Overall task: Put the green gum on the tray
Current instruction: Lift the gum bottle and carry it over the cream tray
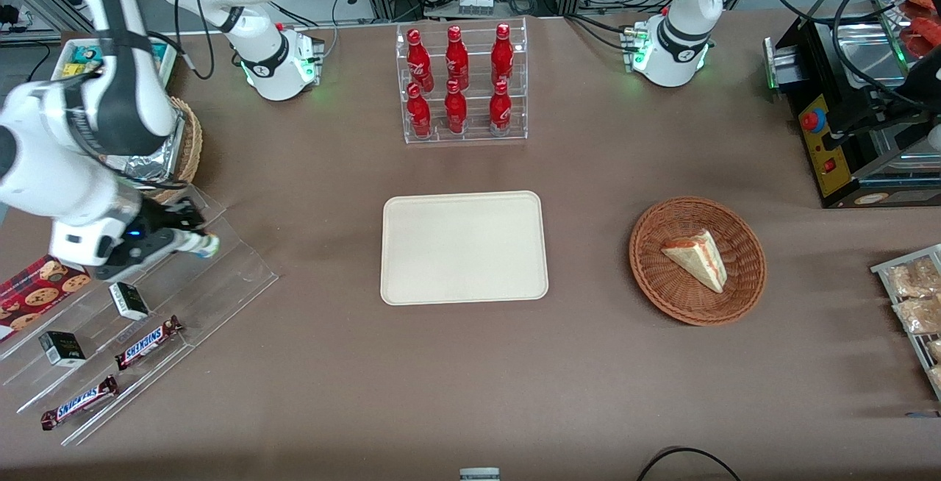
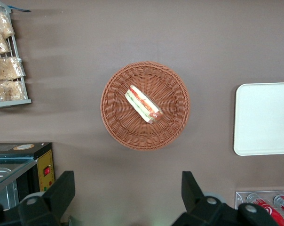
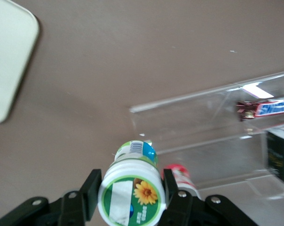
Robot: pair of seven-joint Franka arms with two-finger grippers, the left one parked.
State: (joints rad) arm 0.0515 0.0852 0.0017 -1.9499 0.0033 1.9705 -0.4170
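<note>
now my gripper clamps the green gum over the clear shelf, well apart from the tray.

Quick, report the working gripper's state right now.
Gripper: shut on the green gum, held above the clear acrylic stand at the working arm's end of the table; the tray is not yet reached.

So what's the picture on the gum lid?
A yellow sunflower on a green-and-white lid, held in the tool; right wrist view shows it best.
</note>
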